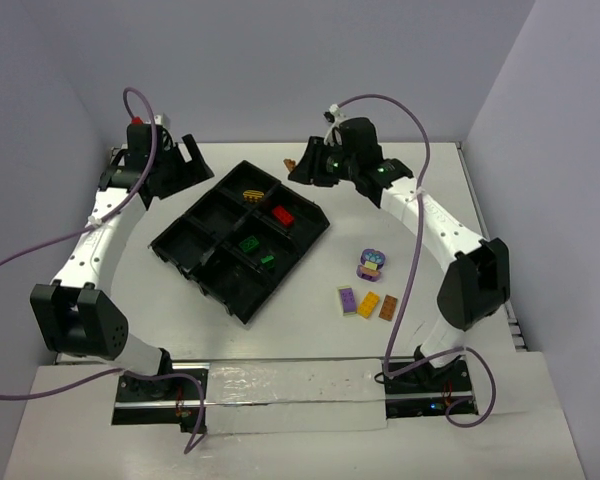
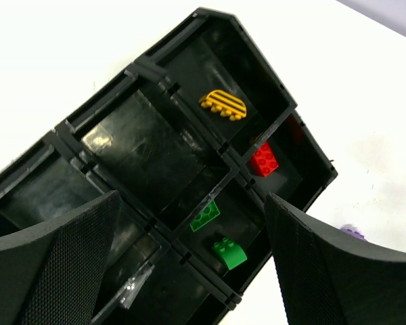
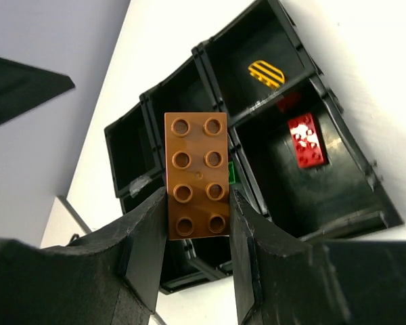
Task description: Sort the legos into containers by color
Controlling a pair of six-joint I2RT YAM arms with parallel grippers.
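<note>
The black divided tray (image 1: 205, 215) lies mid-table. It holds an orange-yellow piece (image 1: 252, 192), a red brick (image 1: 282, 214) and two green bricks (image 1: 247, 242), each colour in its own section. My right gripper (image 1: 302, 166) hovers just beyond the tray's far corner, shut on a brown brick (image 3: 196, 175) that stands between the fingers (image 3: 139, 250). My left gripper (image 1: 192, 165) is open and empty at the tray's far-left side. The left wrist view looks down on the tray (image 2: 142, 142) and the green bricks (image 2: 230, 254).
On the table right of the tray lie a rounded purple piece (image 1: 371, 263), a purple brick (image 1: 347, 298), an orange-yellow brick (image 1: 368, 304) and a brown brick (image 1: 389, 307). Several tray sections on the left side hold nothing. Walls close the table at the back and sides.
</note>
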